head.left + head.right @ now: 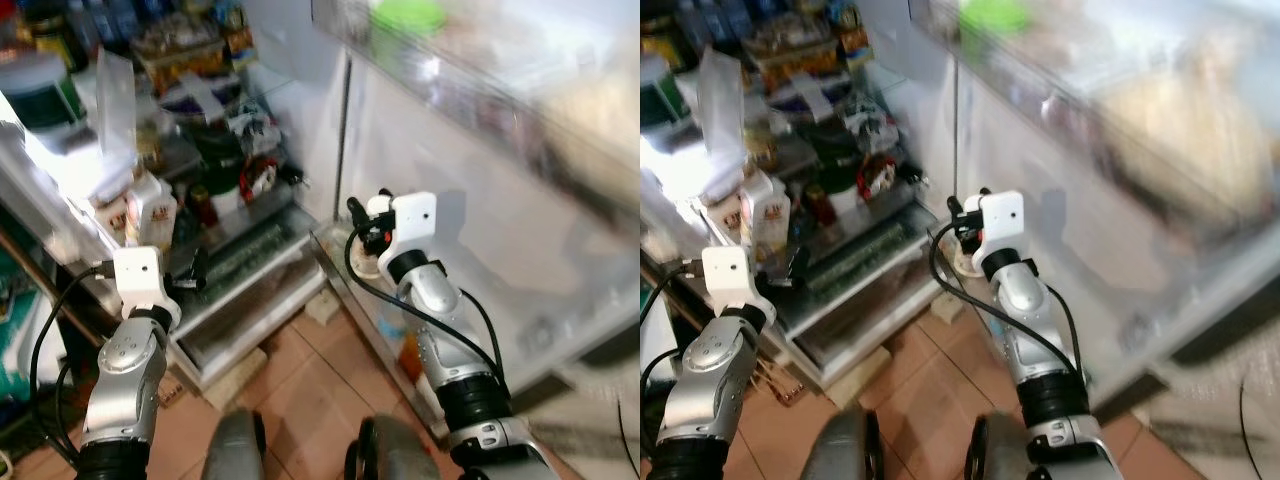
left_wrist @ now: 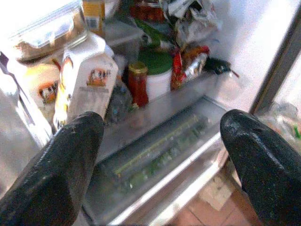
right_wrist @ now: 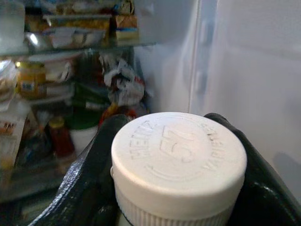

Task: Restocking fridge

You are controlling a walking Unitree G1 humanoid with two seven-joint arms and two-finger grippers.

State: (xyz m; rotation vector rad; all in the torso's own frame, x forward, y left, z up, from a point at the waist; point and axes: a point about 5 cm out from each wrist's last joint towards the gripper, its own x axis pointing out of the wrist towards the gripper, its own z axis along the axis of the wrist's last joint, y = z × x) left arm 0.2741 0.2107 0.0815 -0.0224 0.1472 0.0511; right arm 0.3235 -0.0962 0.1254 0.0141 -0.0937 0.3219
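Right claw (image 3: 178,197): clenched on one bottle's ribbed white round plastic cap (image 3: 178,160), by the fridge door (image 1: 520,200).
Left claw (image 2: 160,160): released, fingers apart, before the shelf (image 2: 160,101).
Shelf: two milk cartons (image 2: 87,84), one red jar (image 2: 138,84).

A bottle with a white ribbed cap (image 3: 178,162) embossed "HEINZ 57" stands upright, cap toward the camera, clasped between the right gripper (image 3: 174,188)'s black fingers before the open fridge (image 1: 250,250). Its body is hidden, possibly orange-red sauce.
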